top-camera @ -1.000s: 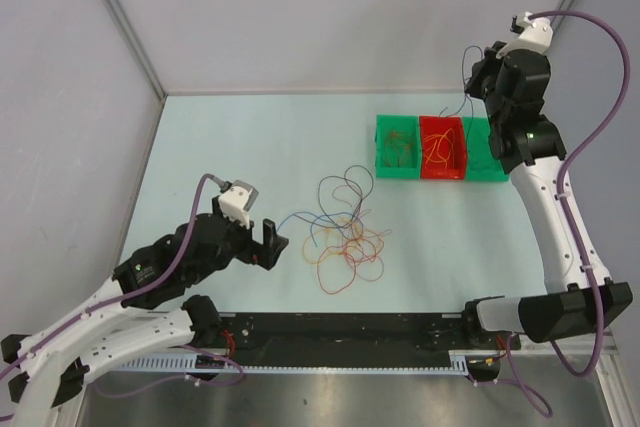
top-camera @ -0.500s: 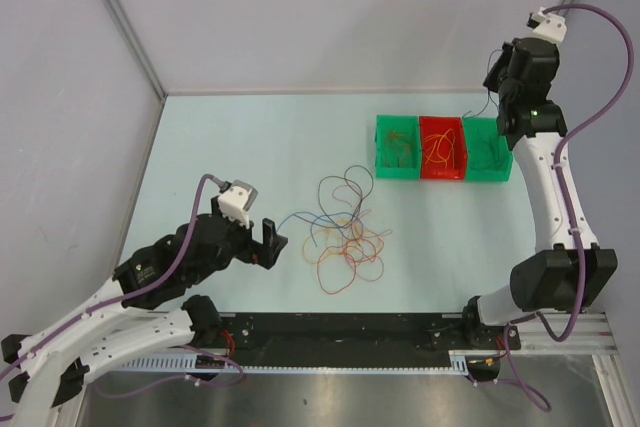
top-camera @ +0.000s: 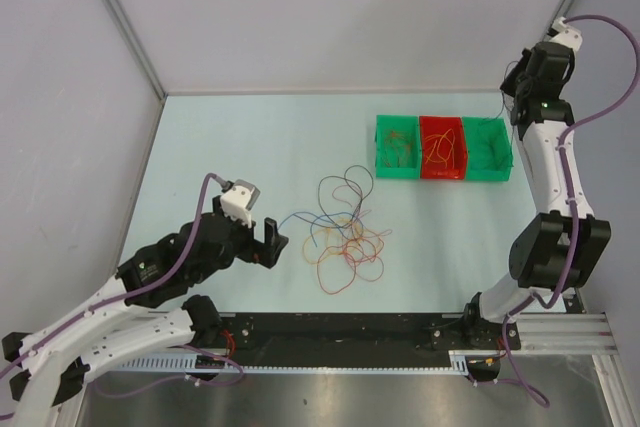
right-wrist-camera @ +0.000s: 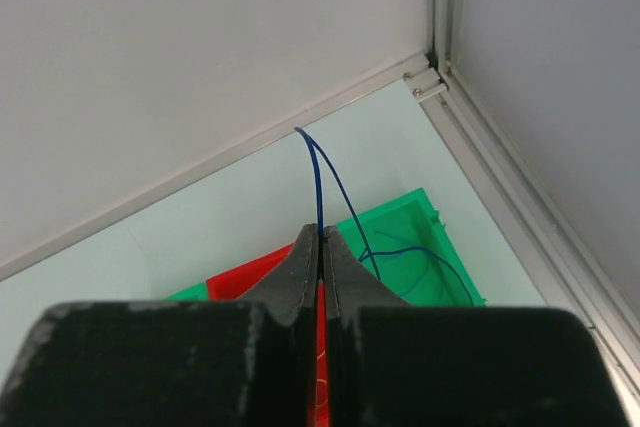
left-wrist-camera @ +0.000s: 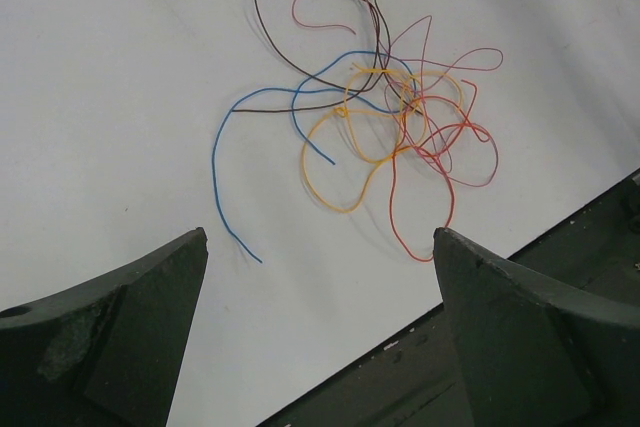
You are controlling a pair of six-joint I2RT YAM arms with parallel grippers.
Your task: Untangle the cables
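Observation:
A tangle of cables in orange, red, blue and dark brown lies on the table's middle. It also shows in the left wrist view. My left gripper is open and empty just left of the tangle, with a loose blue cable end near its left finger. My right gripper is high at the back right. It is shut on a thin blue cable, which loops up past the fingertips and hangs down into the right green bin.
Three bins stand in a row at the back right: a green one, a red one and another green one, the first two holding cables. A black rail runs along the table's near edge. Walls close the back and both sides.
My right gripper has come down and swung right toward the back corner with the blue cable in it. The left arm and the tangle have not moved.

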